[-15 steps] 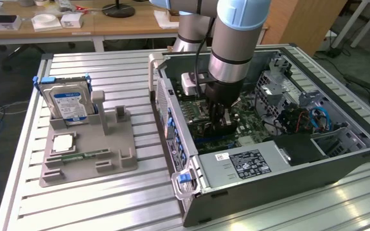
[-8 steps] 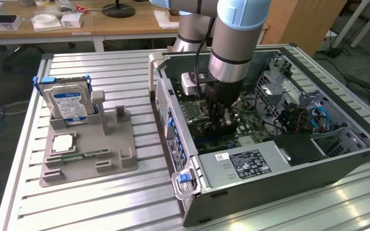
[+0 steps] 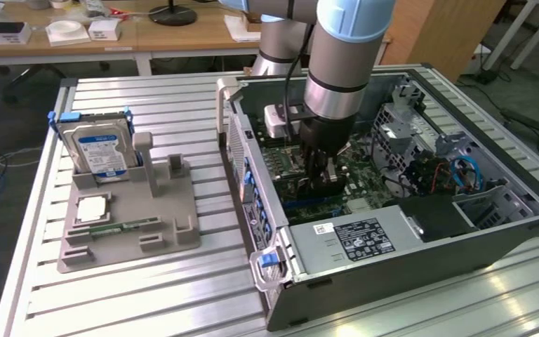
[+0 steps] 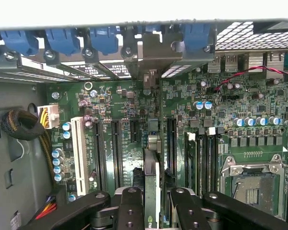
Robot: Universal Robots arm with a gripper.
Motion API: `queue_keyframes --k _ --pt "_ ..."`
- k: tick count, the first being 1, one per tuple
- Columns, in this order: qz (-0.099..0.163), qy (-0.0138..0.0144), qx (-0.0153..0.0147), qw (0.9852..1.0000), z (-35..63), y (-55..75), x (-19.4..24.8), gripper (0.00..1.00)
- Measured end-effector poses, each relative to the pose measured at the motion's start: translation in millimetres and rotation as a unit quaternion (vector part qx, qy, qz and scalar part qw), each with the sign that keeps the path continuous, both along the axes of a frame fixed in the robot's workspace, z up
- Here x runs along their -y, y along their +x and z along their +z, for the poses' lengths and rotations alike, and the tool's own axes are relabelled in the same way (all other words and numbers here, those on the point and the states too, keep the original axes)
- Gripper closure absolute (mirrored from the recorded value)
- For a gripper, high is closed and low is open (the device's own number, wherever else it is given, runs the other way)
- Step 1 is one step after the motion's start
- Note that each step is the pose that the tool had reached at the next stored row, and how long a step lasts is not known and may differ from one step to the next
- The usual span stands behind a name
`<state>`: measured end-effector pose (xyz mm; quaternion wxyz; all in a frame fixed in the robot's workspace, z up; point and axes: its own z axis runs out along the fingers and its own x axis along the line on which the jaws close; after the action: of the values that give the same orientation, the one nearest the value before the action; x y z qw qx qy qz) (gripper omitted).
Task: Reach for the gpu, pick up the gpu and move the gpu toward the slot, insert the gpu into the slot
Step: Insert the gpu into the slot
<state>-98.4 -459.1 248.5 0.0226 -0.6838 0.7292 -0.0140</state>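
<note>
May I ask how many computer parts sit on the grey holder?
3: the blue-labelled hard drive standing upright at the grey holder's far end, a pale square chip flat in front of it, and a green memory stick nearer the camera. The drive could hide more.

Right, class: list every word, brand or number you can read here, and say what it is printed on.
Nothing reads clearly enough to quote.
Blue label on the hard drive: too small.
Sticker on the power supply: too small.
White print on the circuit board: blurred.
Green logo on the graphics card: unreadable.
</note>
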Motion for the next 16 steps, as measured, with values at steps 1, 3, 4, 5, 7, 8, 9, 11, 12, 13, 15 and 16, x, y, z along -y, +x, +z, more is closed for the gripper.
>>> queue_keyframes --k 1,3,4,5,7,8,9,11,12,13,15,16 --pt "0.000 -0.0001 0.0000 1.0000 0.1 0.0 0.0 0.74" --pt "0.000 -0.0001 0.0000 1.0000 0.1 0.0 0.0 0.74" --pt "0.000 -0.0001 -0.0001 1.0000 0.1 0.0 0.0 0.74" --pt "0.000 -0.0001 -0.0001 1.0000 0.2 -0.1 0.1 0.74" --pt "-0.001 -0.0001 -0.0001 1.0000 0.1 -0.1 0.3 0.74" --pt "-0.001 -0.0001 -0.0001 1.0000 0.1 -0.1 0.3 0.74" --pt "-0.002 -0.0001 -0.0001 1.0000 0.1 -0.1 0.3 0.74" --pt "-0.002 -0.0001 -0.0001 1.0000 0.1 0.0 0.3 0.74" --pt "-0.002 -0.0001 -0.0001 1.0000 0.1 0.0 0.4 0.74" --pt "-0.002 -0.0001 0.0000 1.0000 0.1 0.0 0.4 0.74" --pt "-0.003 -0.0002 -0.0001 1.0000 0.1 -0.1 0.6 0.74" --pt "-0.003 -0.0002 0.0000 1.0000 0.1 -0.1 0.6 0.74"
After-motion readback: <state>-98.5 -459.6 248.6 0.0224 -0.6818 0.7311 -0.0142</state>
